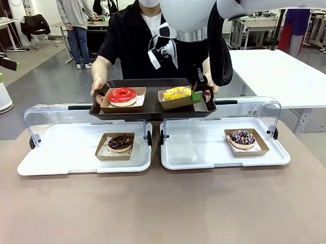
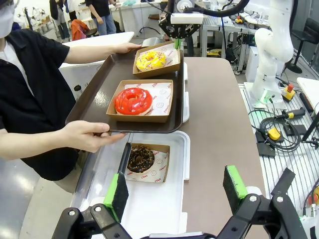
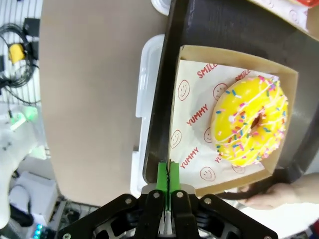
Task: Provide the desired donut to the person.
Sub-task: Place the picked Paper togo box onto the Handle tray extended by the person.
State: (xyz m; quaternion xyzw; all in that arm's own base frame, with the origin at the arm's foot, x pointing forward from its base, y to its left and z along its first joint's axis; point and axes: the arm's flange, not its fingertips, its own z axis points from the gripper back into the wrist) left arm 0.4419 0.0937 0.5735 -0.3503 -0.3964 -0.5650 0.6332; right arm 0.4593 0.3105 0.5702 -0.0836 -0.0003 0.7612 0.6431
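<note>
The brown surface held two white trays side by side, each with a clear lid standing open. One person in a black top stood at the far side and held one dark tray up with two hands. There were four donuts, each in its own brown paper box. Two sat on the dark tray: a red donut and a yellow donut. Each white tray held one chocolate donut. The right tool was clenched on the edge of the yellow donut's box. The left tool hung wide open, holding nothing.
</note>
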